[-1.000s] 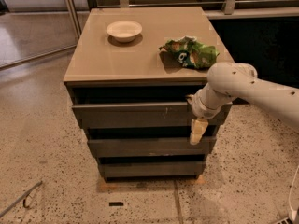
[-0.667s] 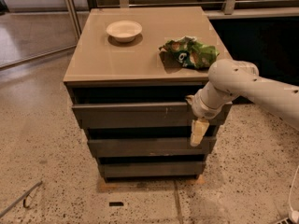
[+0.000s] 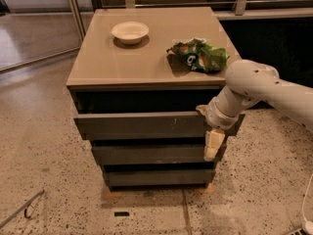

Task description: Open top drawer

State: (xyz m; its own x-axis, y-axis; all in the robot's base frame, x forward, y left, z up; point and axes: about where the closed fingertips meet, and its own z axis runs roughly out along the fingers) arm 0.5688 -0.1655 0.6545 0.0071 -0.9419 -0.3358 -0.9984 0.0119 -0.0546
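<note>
speckled floor (image 3: pixel 44 146); pale pincer (image 3: pixel 210 133) at right end of flat grey top drawer (image 3: pixel 142 125), grip unclear.

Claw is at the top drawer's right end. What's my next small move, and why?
Probably pull the claw a little way straight out, toward the camera. It sits at the right end of the top drawer, whose front stands only slightly forward of the countertop, so the drawer looks barely open.

On my bench (image 3: pixel 112 65) I see a white bowl (image 3: pixel 130 32) toward the back left and a crumpled green snack bag (image 3: pixel 199 56) well apart on the right. The end effector (image 3: pixel 212 146) hangs by the bench's front right corner.
</note>
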